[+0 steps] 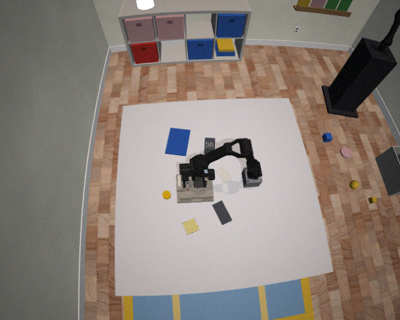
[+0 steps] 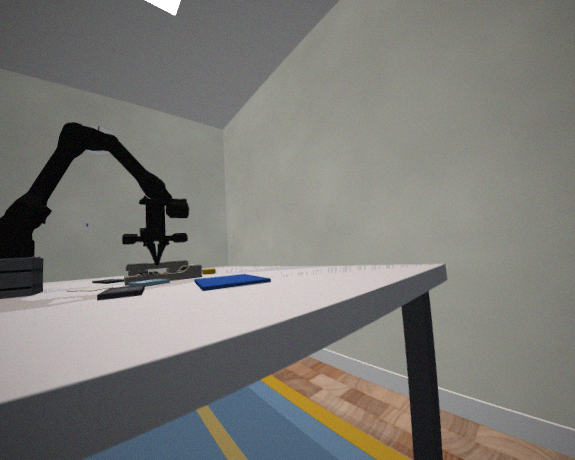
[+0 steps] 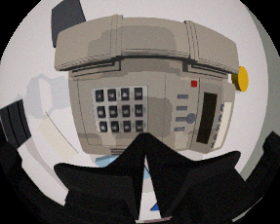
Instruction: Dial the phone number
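Note:
The beige desk phone (image 1: 194,189) lies on the white table, with its handset in the cradle (image 3: 146,44) and a dark keypad (image 3: 120,111). My gripper (image 3: 143,136) is shut and empty, its fingertips together in one point. It hangs straight down just above the phone, by the keypad's lower right corner; it also shows in the exterior view (image 2: 156,259). I cannot tell if the tip touches a key. A light blue note (image 3: 107,160) peeks out under the fingers beside the phone; its writing is hidden.
Around the phone lie a blue pad (image 1: 177,141), a dark calculator-like slab (image 1: 209,145), a dark grey card (image 1: 222,212), a yellow sticky note (image 1: 190,226), a yellow disc (image 1: 166,195) and a cream card (image 1: 224,174). The arm's base (image 1: 252,177) stands right of the phone.

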Controlling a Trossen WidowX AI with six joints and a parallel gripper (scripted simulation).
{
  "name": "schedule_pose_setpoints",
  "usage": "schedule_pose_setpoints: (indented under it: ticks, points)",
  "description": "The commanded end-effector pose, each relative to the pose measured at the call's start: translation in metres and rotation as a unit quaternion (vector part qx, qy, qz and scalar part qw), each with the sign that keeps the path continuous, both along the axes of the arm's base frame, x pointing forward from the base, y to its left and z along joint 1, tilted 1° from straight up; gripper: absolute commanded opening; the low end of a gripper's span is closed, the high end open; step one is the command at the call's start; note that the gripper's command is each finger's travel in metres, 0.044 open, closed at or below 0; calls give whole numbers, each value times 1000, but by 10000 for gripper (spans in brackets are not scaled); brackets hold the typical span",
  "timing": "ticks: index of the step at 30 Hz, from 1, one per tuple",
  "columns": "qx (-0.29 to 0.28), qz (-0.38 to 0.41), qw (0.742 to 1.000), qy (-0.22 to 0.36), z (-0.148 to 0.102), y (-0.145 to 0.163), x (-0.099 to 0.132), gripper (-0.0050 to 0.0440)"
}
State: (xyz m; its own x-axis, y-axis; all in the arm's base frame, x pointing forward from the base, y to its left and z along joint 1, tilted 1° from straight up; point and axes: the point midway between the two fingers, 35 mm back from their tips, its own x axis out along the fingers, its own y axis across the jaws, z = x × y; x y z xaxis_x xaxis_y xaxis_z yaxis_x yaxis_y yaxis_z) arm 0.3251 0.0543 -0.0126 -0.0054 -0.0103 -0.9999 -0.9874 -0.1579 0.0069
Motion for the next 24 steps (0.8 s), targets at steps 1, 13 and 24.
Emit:
schedule_pose_setpoints:
  ticks: [1,13,24]
  points:
    - [0,2,1000,7,-7,0,-3,-50]
    - [0,2,1000,7,-23,-1,-3,-50]
    - [0,2,1000,7,-24,-1,-4,-50]
